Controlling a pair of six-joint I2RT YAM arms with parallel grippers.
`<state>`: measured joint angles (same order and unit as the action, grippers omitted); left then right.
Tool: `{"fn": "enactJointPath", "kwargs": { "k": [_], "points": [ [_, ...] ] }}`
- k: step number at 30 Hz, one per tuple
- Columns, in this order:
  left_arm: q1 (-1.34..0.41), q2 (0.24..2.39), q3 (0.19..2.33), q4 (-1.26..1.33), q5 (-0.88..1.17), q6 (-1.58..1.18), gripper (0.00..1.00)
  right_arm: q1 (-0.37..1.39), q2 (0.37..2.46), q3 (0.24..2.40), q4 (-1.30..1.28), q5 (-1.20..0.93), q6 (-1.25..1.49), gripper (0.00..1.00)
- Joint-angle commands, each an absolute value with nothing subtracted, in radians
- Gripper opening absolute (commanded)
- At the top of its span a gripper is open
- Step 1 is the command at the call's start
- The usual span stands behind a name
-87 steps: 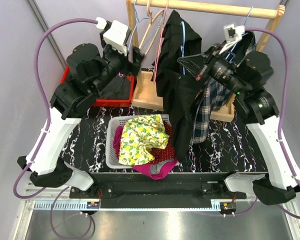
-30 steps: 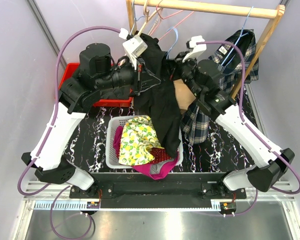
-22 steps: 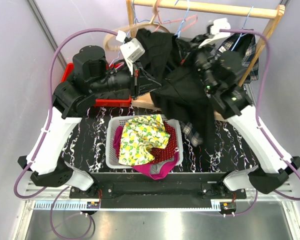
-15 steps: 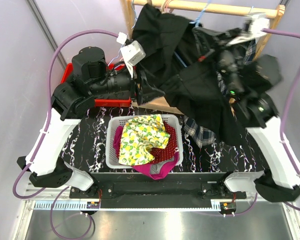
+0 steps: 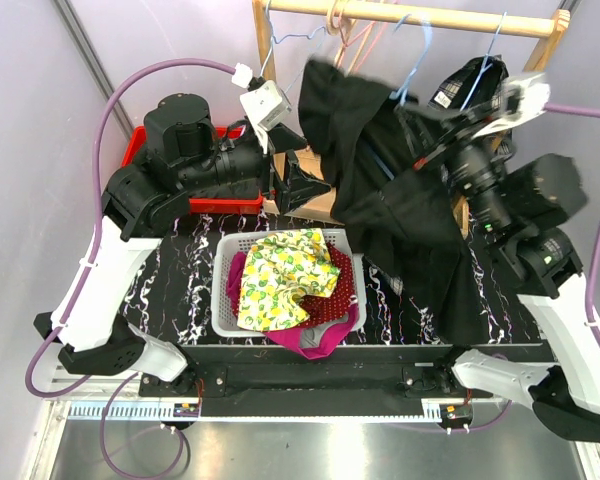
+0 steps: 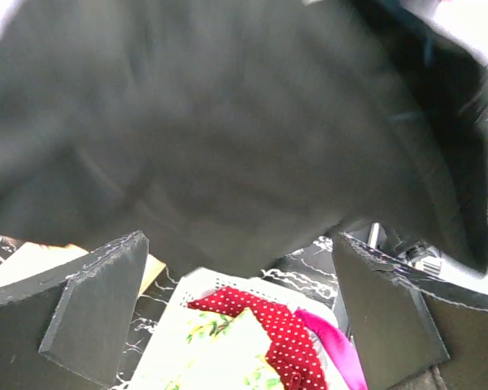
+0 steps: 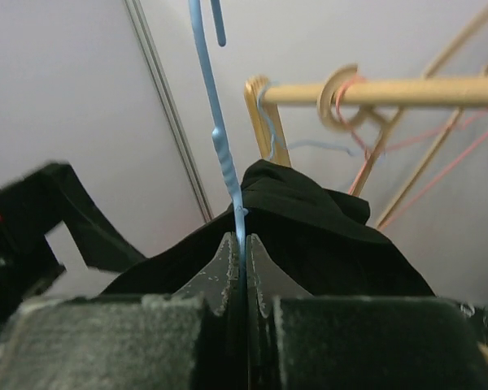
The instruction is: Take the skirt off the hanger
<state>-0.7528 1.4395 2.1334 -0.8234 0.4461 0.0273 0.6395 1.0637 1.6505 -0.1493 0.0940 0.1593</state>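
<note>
One right claw [image 7: 242, 248] aloft, on hanger [image 7: 220, 146].

White link shells [image 5: 105, 280], black joint housings [image 5: 180, 125], purple cables [image 5: 155, 68], scuffed black end effector fingers [image 6: 89, 309]

Black skirt [image 5: 400, 205], blue hanger [image 7: 220, 138]

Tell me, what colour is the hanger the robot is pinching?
Light blue. The hanger shows best in the right wrist view, pinched by the right gripper.
</note>
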Motion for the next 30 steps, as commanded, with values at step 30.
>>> {"fn": "enactJointPath", "kwargs": {
  "k": [30],
  "points": [
    [-0.577, 1.460, 2.005, -0.680, 1.425, -0.062, 0.99, 0.635, 0.887, 1.601, -0.434, -0.371, 0.342, 0.00]
  ]
}}
